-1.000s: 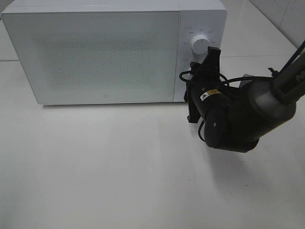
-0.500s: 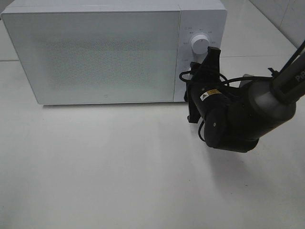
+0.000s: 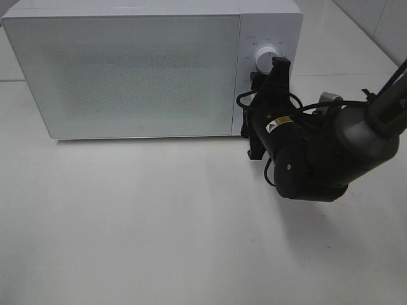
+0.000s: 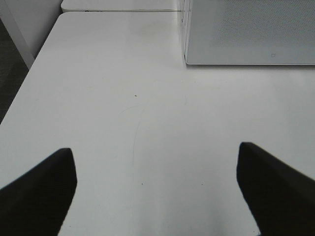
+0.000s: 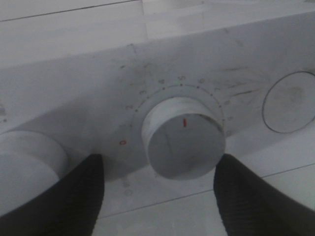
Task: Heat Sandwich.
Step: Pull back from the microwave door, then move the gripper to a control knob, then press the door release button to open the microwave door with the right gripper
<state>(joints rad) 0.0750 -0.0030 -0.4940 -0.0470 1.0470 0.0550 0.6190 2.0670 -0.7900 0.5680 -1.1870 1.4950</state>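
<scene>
The sandwich is out of view. The white microwave (image 3: 140,70) stands at the back with its door shut. My right gripper (image 3: 266,84) is at the control panel, just below the upper knob (image 3: 265,58), and hides the lower knob in the high view. In the right wrist view the lower dial knob (image 5: 183,142) sits between my two dark fingers (image 5: 74,196), which are spread apart on either side of it; its red mark points near 5. My left gripper (image 4: 157,189) is open and empty above the bare table, outside the high view.
The upper knob (image 5: 27,162) and a round button (image 5: 290,101) flank the dial on the panel. The microwave's front corner (image 4: 246,34) shows in the left wrist view. The white table (image 3: 127,222) lies in front; its edge (image 4: 19,88) drops off beside the left gripper.
My right gripper has moved a little up and closer to the control panel, towards the knobs. The microwave door stays shut.
</scene>
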